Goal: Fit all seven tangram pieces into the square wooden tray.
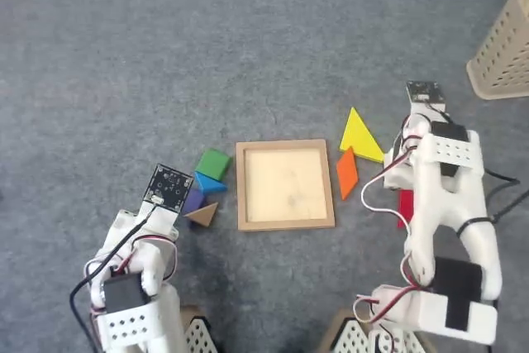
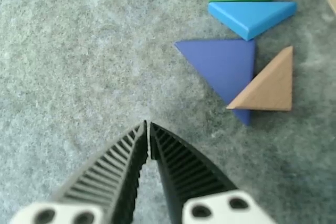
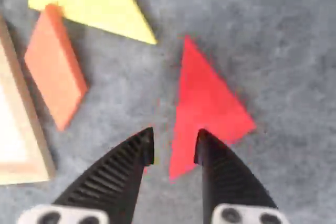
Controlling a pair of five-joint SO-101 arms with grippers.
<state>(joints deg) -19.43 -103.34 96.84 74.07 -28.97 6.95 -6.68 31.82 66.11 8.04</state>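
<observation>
The square wooden tray (image 1: 285, 145) lies in the middle of the grey mat with nothing in it. On one side sit the green square (image 1: 213, 163), light blue triangle (image 1: 210, 183), dark blue triangle (image 1: 193, 201) and wood-coloured triangle (image 1: 202, 215). On the other side are the yellow triangle (image 1: 360, 135), orange parallelogram (image 1: 347, 173) and red triangle (image 1: 405, 208). My left gripper (image 2: 148, 127) is shut and holds nothing, just short of the dark blue triangle (image 2: 223, 66). My right gripper (image 3: 174, 142) hangs open over the red triangle (image 3: 207, 103), its fingertips astride one corner.
A beige perforated basket (image 1: 504, 47) stands at the far right edge. The tray's rim (image 3: 16, 108) runs close beside the orange parallelogram (image 3: 55, 64). Open mat lies beyond the tray and to the far left.
</observation>
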